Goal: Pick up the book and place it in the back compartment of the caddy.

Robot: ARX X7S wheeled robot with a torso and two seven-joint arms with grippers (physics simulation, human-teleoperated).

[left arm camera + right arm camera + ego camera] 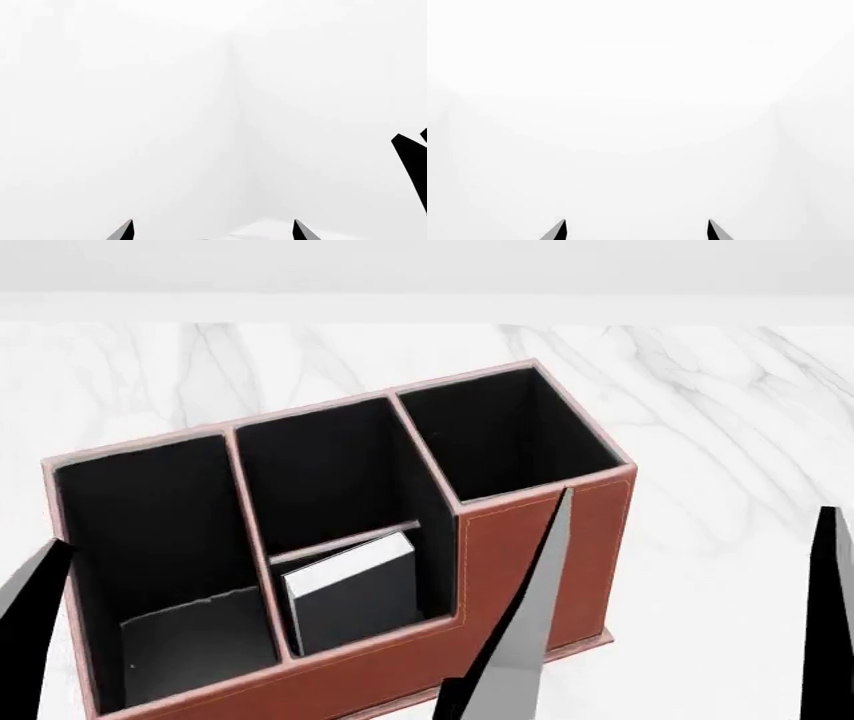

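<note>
Withdrawal looked like the step in hand, since the book point(354, 595) already stood inside the caddy point(534, 560). At the left, the left gripper point(213, 232) had its fingertips spread wide with nothing between them, facing only blank white.

The caddy's tall left pocket showed a grey patch low down that could not be identified. Next to it, the back compartment point(437, 580), the small pocket behind the lowest brown wall, held the book. It rested on one edge, its long axis running up out of the pocket but tilted. The white page edges pointed upward and the black cover faced the low wall. Its upper edge lay close to the pale divider behind it; contact could not be confirmed. The tall square pocket further right held nothing visible.

At the right, the right gripper point(637, 232) was likewise spread and empty. Done well, the retreat would lift both arms straight up and away, clear of the stitched rims, so nothing nudged the leaning book.
</note>
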